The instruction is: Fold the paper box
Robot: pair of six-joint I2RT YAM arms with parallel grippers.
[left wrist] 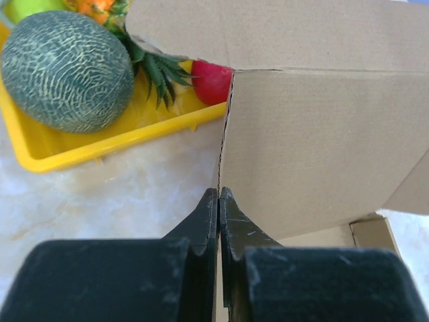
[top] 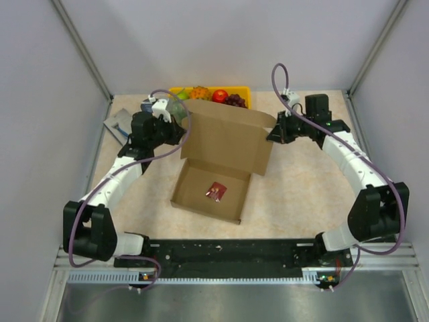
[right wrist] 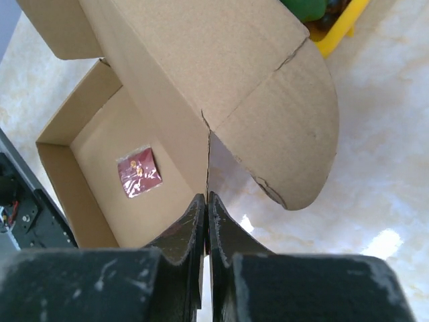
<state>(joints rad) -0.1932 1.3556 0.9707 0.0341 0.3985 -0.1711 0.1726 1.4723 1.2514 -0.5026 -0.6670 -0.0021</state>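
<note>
The paper box (top: 201, 201) is a shallow brown cardboard box in the middle of the table, with its lid flap (top: 228, 137) raised at the back. A small red packet (top: 216, 191) lies inside it. My left gripper (top: 182, 131) is shut on the lid's left edge, seen edge-on between its tips in the left wrist view (left wrist: 219, 194). My right gripper (top: 273, 133) is shut on the lid's right edge, beside the rounded side flap (right wrist: 288, 134), with its tips on the cardboard edge in the right wrist view (right wrist: 206, 198).
A yellow fruit tray (top: 244, 89) stands right behind the lid, holding a melon (left wrist: 67, 70) and other fruit. A blue-and-grey flat packet (top: 120, 125) lies at the back left. Grey walls enclose the table on the left, back and right.
</note>
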